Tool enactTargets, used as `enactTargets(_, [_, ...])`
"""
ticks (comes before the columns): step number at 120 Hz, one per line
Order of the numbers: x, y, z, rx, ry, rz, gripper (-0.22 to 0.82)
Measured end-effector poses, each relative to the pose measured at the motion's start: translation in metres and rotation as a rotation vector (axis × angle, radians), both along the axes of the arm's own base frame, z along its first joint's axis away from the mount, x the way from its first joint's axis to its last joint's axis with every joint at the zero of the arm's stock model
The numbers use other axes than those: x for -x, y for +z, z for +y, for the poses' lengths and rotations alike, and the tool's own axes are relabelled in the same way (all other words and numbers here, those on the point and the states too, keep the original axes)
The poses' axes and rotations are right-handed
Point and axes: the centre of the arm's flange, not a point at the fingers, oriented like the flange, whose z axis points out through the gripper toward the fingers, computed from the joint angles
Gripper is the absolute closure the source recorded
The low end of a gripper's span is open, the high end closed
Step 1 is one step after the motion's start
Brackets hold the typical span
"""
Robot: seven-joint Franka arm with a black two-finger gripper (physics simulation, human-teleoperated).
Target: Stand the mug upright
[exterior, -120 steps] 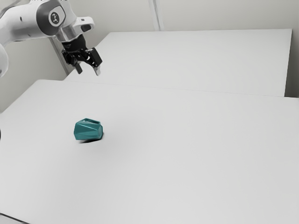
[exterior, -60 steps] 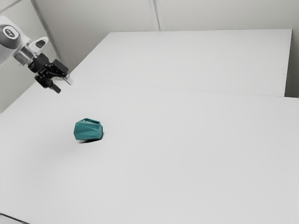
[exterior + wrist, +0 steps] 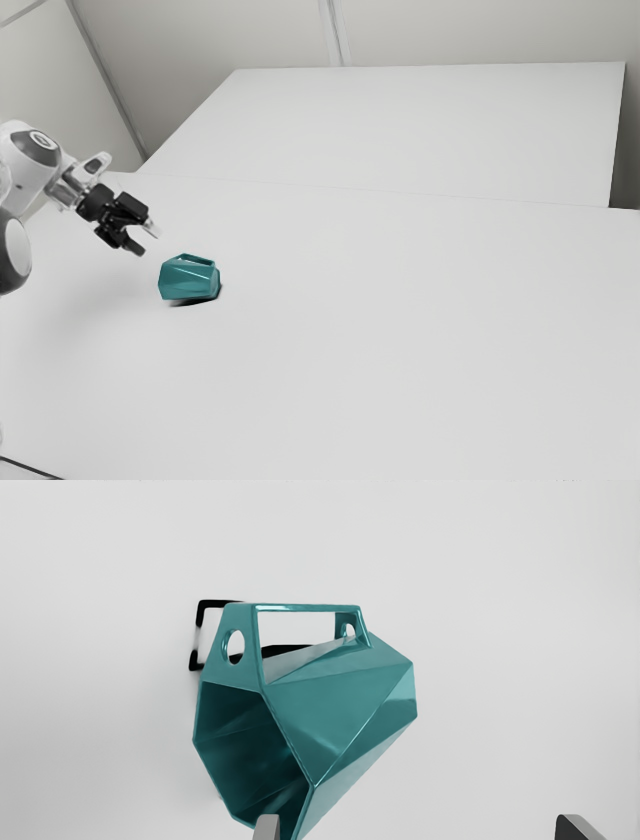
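Observation:
In the exterior view my gripper (image 3: 143, 240) hangs above the table, just up and to the exterior view's left of the teal mug (image 3: 188, 279). The faceted mug lies on its side. In the wrist view its hollow mouth faces toward my hand and its angular handle, with round holes, stands out from the body (image 3: 320, 705). The gripper (image 3: 417, 827) is open, its two fingertips wide apart; one fingertip overlaps the mug's rim in that view, and whether it touches cannot be told.
The mug lies on a large white table (image 3: 400, 340). Behind it rises a white panel or second surface (image 3: 420, 130), with pale walls around. A dark cable (image 3: 30, 467) runs by the exterior view's lower left corner.
My arm has swung toward the exterior view's left and then come down, bringing the gripper closer to the mug. The mug has not moved.

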Motion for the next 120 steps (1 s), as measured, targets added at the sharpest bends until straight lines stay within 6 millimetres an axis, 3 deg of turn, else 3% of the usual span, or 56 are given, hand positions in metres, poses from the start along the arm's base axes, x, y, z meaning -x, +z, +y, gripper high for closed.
enactTargets(37, [0.018,-0.073,0.002,0.106,0.083,-0.036,0.00])
enactTargets(80, [0.027,-0.094,-0.004,0.168,0.161,-0.115,0.00])
enactTargets(93, [0.027,-0.088,-0.005,0.181,0.160,-0.139,0.00])
enactTargets(100, [0.027,-0.085,-0.006,0.187,0.155,-0.147,0.07])
enactTargets(120, [0.026,-0.084,-0.010,0.199,0.132,-0.162,0.42])
